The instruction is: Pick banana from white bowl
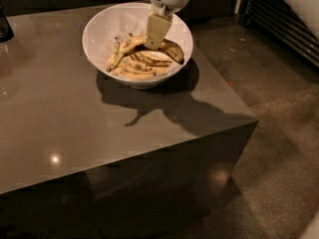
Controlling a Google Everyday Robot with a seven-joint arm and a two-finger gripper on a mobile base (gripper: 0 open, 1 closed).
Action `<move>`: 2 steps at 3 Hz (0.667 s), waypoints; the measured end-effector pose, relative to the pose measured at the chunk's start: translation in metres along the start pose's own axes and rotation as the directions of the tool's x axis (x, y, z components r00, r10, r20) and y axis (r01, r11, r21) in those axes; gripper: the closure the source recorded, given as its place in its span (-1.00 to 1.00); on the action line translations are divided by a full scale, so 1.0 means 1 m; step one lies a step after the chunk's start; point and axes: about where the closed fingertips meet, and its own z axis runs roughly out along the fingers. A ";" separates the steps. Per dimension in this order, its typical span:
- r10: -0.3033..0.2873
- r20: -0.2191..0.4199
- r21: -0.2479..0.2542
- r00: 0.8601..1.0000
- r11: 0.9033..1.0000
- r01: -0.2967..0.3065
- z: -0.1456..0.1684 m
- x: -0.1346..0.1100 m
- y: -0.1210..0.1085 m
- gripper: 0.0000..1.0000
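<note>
The white bowl point(99, 26) stands at the far side of the dark table, with several blotched bananas in it. My gripper point(154, 43) comes down from the top edge over the bowl's middle. Its pale fingers point(155, 30) are closed on the middle of the banana point(173, 51). This banana is curved and heavily brown-blotched, and it lies across the top of the pile at about rim height. Its dark end points right and its thin stem points down to the left. The part under the fingers is hidden.
Paler bananas point(138, 69) lie lower in the bowl. The glossy dark table point(60, 118) ends close to the right of the bowl and at the front. A dark object point(4, 26) stands at the far left. A grille point(286, 26) lines the floor at right.
</note>
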 end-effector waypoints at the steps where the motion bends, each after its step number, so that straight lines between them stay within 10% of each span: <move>1: -0.020 0.052 -0.034 0.998 0.999 0.022 0.000 0.005 0.026 1.00; 2: -0.018 0.051 -0.039 0.999 0.999 0.020 0.003 0.004 0.027 1.00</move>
